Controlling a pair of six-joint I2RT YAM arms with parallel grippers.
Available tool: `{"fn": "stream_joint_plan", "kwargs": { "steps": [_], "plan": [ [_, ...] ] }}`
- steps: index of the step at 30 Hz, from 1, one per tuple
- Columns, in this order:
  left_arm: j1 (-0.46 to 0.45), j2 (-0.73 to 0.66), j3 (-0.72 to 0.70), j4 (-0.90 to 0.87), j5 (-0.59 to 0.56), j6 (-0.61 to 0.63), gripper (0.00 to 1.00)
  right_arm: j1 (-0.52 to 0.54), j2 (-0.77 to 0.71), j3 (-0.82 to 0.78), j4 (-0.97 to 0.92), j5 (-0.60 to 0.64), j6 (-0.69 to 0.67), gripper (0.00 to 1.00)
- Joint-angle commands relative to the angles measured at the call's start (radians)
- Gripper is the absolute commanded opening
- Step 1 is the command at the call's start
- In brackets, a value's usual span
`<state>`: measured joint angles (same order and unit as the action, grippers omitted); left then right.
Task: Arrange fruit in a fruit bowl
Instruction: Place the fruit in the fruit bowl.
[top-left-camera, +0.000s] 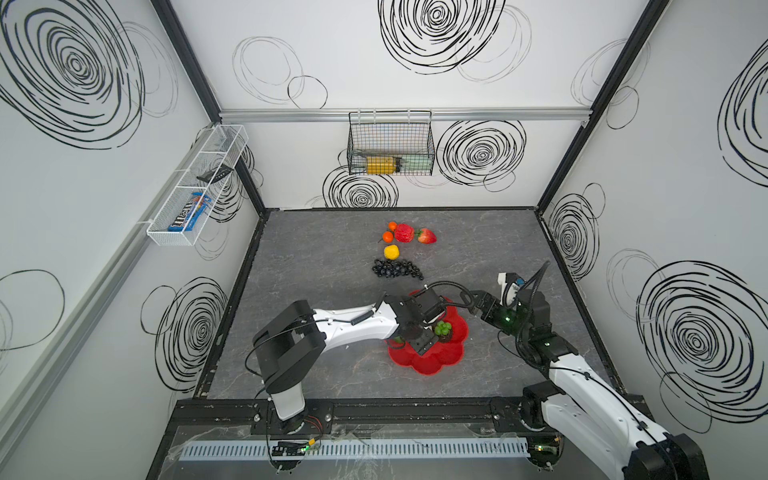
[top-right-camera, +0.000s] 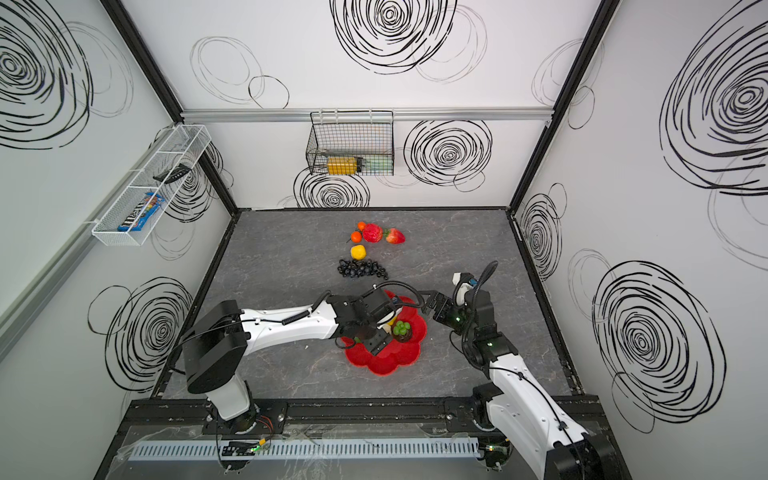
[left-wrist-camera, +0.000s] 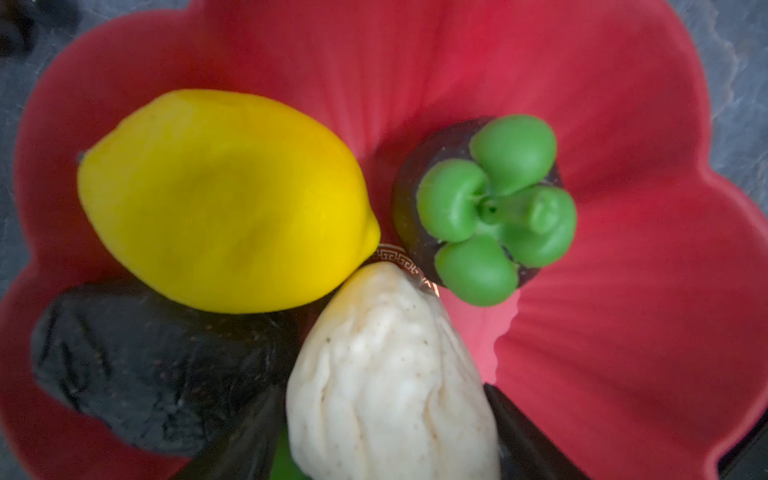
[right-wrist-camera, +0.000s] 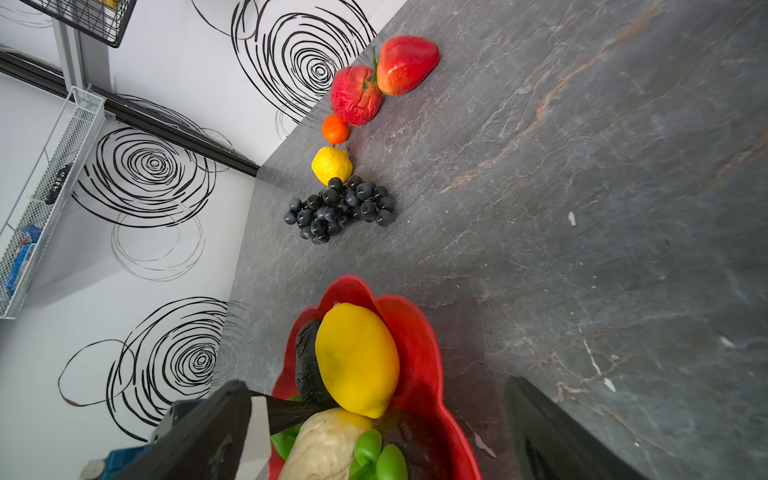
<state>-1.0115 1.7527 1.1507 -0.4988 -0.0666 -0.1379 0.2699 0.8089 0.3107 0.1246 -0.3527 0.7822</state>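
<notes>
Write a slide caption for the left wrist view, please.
A lemon, dark avocado, beige piece and green-capped dark fruit clustered inside the red flower-shaped bowl.

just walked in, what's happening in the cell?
The left pincer is down in the red fruit bowl with a beige piece between its jaws; gripped or released, I cannot tell. A lemon, an avocado and a dark green-topped fruit already lie in the bowl. The right pincer hangs open and empty at the bowl's rim. Grapes, a small lemon, tangerines, an apple and a strawberry wait on the table.
</notes>
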Motion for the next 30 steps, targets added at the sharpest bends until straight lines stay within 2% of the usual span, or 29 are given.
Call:
{"fn": "stream_joint_plan", "kwargs": {
  "steps": [1,13,20,25,30],
  "plan": [
    [0.001,-0.035,0.002,0.017,-0.029,-0.012,0.80,-0.001,0.007,-0.008,0.036,-0.009,0.006,0.99],
    [-0.006,-0.098,-0.019,0.041,-0.029,-0.032,0.81,-0.002,0.036,0.008,0.046,-0.028,-0.004,0.98],
    [-0.002,-0.195,-0.064,0.105,-0.013,-0.047,0.82,-0.002,0.057,0.033,0.040,-0.032,-0.015,0.98],
    [0.004,-0.255,-0.104,0.130,-0.009,-0.053,0.78,-0.003,0.085,0.059,0.038,-0.056,-0.031,0.98],
    [-0.079,-0.334,-0.148,0.096,-0.085,-0.052,0.75,-0.005,0.090,0.078,0.022,-0.059,-0.044,0.99]
  ]
}}
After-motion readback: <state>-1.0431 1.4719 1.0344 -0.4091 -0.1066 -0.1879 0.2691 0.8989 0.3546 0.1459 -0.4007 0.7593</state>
